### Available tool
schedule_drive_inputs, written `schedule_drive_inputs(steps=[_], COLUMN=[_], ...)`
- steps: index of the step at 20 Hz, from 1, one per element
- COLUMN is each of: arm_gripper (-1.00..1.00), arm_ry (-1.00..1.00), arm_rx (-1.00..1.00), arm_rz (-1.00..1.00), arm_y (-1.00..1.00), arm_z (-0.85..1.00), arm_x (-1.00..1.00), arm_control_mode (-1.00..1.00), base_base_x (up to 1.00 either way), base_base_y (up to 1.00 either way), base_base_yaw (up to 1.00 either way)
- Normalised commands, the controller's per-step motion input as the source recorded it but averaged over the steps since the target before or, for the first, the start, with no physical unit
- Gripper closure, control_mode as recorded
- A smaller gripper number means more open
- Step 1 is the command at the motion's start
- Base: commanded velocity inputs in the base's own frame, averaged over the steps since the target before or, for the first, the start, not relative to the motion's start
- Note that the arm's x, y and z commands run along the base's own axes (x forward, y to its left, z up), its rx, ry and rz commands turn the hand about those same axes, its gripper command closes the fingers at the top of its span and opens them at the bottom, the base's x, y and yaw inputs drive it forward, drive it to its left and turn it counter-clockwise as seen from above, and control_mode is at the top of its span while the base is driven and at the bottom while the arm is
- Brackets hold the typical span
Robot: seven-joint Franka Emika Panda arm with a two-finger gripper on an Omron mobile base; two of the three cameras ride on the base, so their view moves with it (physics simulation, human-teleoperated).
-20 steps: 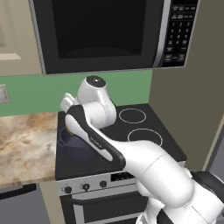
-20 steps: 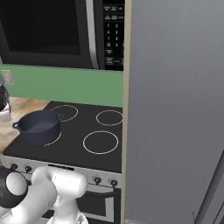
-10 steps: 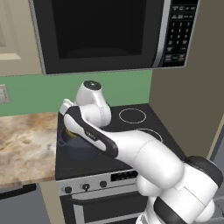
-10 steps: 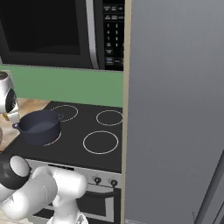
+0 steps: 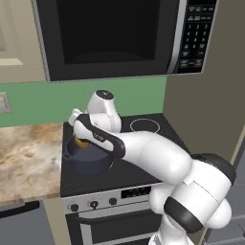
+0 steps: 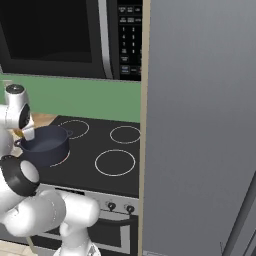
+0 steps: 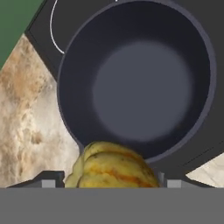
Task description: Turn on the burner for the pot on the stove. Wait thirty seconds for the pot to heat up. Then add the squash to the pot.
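The stove (image 6: 100, 172) carries the pot (image 5: 87, 157) on its front burner nearest the marbled tabletop (image 5: 26, 158), and from the hand view the pot's open, empty mouth lies ahead of and below the gripper (image 7: 113, 177). The squash (image 7: 113, 168) sits between the fingers, spread wide and clamped on it, poised just over the pot's near rim rather than its middle. I judge the drop turns on carrying the squash further inward over the pot's centre.
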Motion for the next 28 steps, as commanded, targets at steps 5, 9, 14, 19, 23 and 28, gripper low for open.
schedule_drive_inputs(steps=[5,9,14,19,23,28], arm_gripper=[1.0,1.0,1.0,1.0,1.0,1.0], arm_ry=[0.0,0.01,0.0,0.0,0.0,0.0], arm_rx=[0.0,0.0,0.0,0.0,0.0,0.0], arm_rz=[0.05,0.06,0.06,0.05,0.05,0.05], arm_y=[-0.09,-0.05,0.0,-0.02,-0.05,-0.08], arm_z=[-0.36,-0.43,-0.38,-0.23,-0.24,-0.21], arm_x=[0.55,0.34,0.2,0.15,0.13,0.11], arm_control_mode=[-1.0,-1.0,-1.0,-1.0,-1.0,-1.0], base_base_x=[0.0,0.0,0.0,0.0,0.0,0.0], base_base_y=[0.0,0.0,0.0,0.0,0.0,0.0], base_base_yaw=[0.0,0.0,0.0,0.0,0.0,0.0])
